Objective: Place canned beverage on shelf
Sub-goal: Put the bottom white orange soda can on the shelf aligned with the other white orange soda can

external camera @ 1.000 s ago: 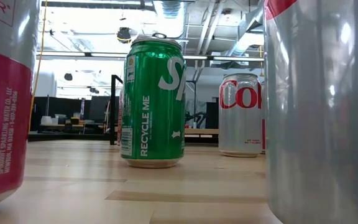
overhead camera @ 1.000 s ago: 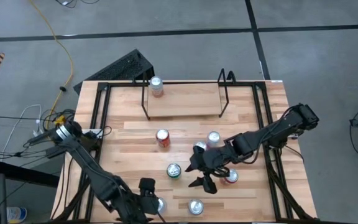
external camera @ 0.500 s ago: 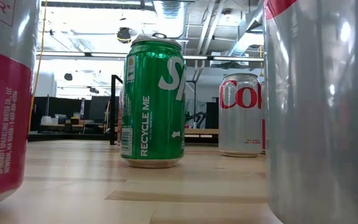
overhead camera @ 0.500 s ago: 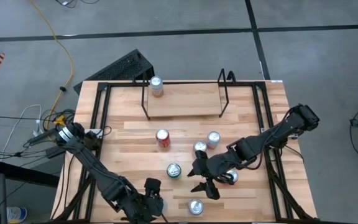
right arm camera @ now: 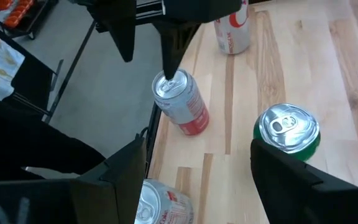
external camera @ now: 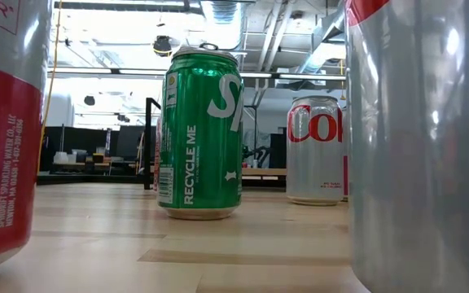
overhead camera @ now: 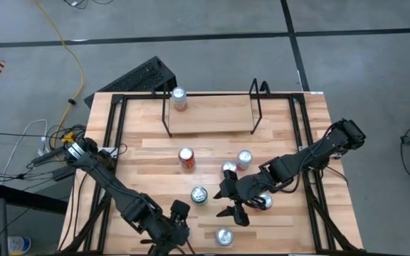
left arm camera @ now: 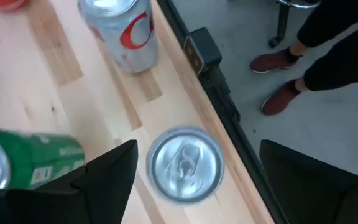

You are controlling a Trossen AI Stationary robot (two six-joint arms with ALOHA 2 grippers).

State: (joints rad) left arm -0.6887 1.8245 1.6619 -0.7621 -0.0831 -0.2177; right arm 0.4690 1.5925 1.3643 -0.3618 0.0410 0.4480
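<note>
The shelf [overhead camera: 212, 114] stands at the table's far side with one can [overhead camera: 179, 98] at its left end. Several cans stand loose on the wood. Near the front edge, my left gripper [left arm camera: 197, 149] hangs open above a silver-and-red can [right arm camera: 180, 102]. Its fingers are still higher than the can's top [left arm camera: 185, 165]. In the high view this gripper [overhead camera: 179, 217] hides the can. My right gripper [overhead camera: 228, 205] hovers open over mid-table with nothing between its fingers, beside a green can [right arm camera: 288, 129].
Other upright cans: a red one [overhead camera: 185, 158], two silver ones [overhead camera: 244, 158], a green one [overhead camera: 199, 194], one by the right arm [overhead camera: 265, 201], and a Diet Coke [left arm camera: 126, 31] near the front edge. A black frame [left arm camera: 210, 68] rims the table. A person's shoes [left arm camera: 278, 62] show beyond it.
My left gripper has moved along the front edge toward the table's right and rolled about its own axis. It now covers the can that showed beside it before. It has stayed open.
</note>
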